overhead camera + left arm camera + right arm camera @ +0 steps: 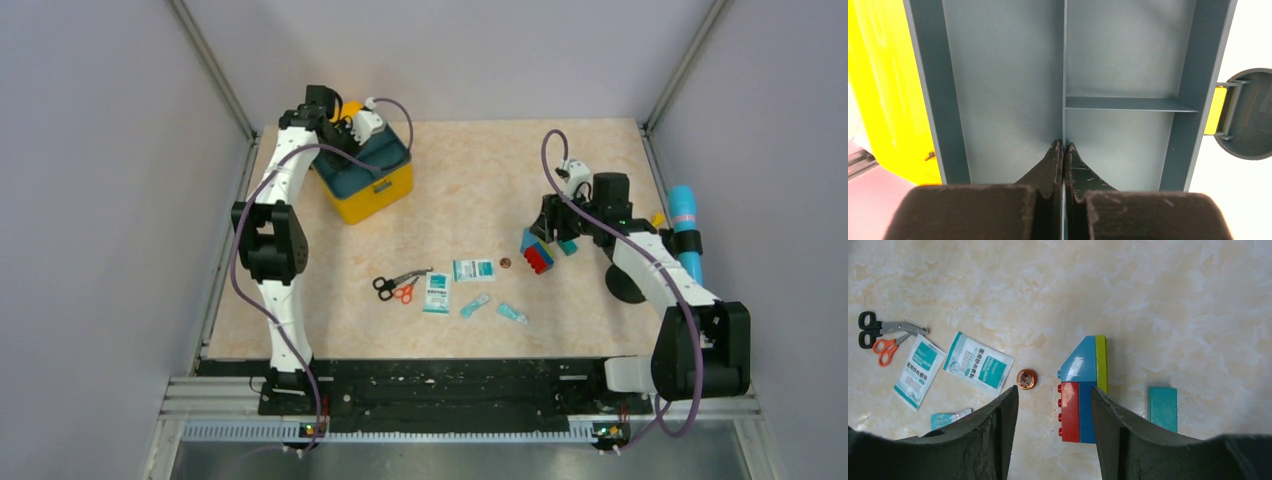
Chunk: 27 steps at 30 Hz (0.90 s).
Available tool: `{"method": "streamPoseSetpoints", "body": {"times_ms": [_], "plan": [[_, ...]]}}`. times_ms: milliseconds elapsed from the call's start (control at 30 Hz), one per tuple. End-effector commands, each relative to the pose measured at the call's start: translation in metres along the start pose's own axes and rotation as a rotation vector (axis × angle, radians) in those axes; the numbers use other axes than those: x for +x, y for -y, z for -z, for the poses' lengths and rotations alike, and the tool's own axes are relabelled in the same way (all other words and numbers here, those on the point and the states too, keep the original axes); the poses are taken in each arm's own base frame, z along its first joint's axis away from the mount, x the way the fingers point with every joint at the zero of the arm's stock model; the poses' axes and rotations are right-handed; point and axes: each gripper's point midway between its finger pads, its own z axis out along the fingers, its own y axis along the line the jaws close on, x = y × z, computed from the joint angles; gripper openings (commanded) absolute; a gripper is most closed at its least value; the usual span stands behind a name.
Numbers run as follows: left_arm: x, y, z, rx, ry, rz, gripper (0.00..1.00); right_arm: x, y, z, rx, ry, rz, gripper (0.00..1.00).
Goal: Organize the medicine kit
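Top external view: two arms reached over a marbled tabletop; the entries run from its left side to its right.
Medicine kit: stood at the far left of the tabletop, open at the top, under the left arm.
Teal compartment tray: sat in the mouth of the kit, with nothing in the compartments that showed.
Left end effector: fingers pressed together, pinching the tray's centre divider, which ran between them.
Handling: the kit looked like rigid, smooth plastic, bulky but probably light while unfilled, and its glossy walls would likely slip in a pinch.
Where to hold: the handle or a rim edge seemed the best place on the box. The thin, stiff divider suited the tray, though an off-centre pinch could tip it.
Loose supplies: scissors, sachets and small tubes lay mid-tabletop, well apart from the kit.
Copper disc: lay just left of the block stack.
Right end effector: fingers apart, hovering over the block stack and gripping nothing.
Teal block: lay near the stack, on its right.
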Motion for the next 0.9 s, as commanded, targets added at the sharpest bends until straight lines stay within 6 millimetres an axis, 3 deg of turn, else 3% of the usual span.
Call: {"method": "streamPoseSetpoints", "body": {"times_ms": [0, 367, 667, 767, 867], "plan": [[-0.004, 0.015, 0.009, 0.096, 0.036, 0.05, 0.0, 0.001, -0.002, -0.004, -0.016, 0.002, 0.006, 0.55], [0.003, 0.038, -0.01, 0.221, 0.041, 0.176, 0.0, 0.002, -0.002, -0.005, -0.019, -0.008, -0.001, 0.55], [0.007, 0.058, -0.013, 0.276, 0.023, 0.186, 0.0, 0.004, -0.002, -0.004, -0.015, -0.007, -0.003, 0.55], [0.002, 0.064, -0.01, 0.278, 0.028, 0.169, 0.08, 0.004, -0.003, -0.003, -0.016, -0.002, 0.002, 0.56], [-0.006, 0.054, -0.003, 0.207, 0.03, 0.178, 0.22, 0.001, -0.006, -0.002, -0.042, -0.002, 0.038, 0.56]]}}
